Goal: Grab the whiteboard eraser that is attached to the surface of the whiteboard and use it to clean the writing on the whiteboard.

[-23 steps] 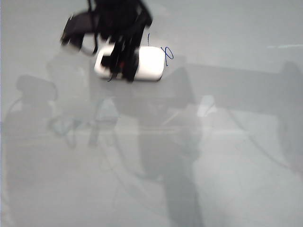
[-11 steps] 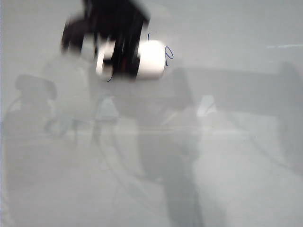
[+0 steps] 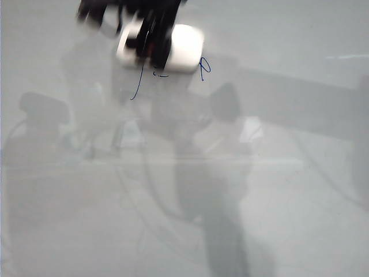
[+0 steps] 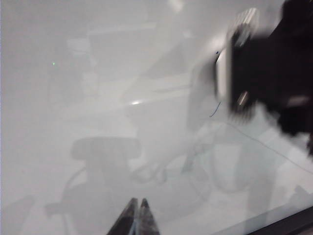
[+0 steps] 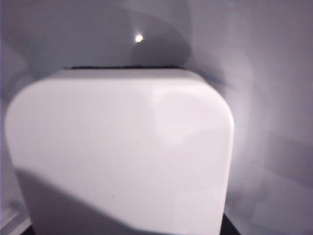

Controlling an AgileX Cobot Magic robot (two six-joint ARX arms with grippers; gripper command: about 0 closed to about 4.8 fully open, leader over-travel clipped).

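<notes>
The exterior view looks down on the whiteboard (image 3: 242,190); the right wrist view presses close to the whiteboard eraser (image 5: 122,152), shared at twelve o'clock.

eraser: whiteboard eraser (image 3: 183,48), flat white block w/ rounded corners, thin dark edge underneath; flat on the board, near far edge, left of centre
grip: right gripper (image 3: 151,43) clamped across eraser's left part
board: whiteboard (image 3: 242,190), glossy pale grey, dim reflections
writing: blue strokes (image 3: 203,68) just below eraser
</notes>
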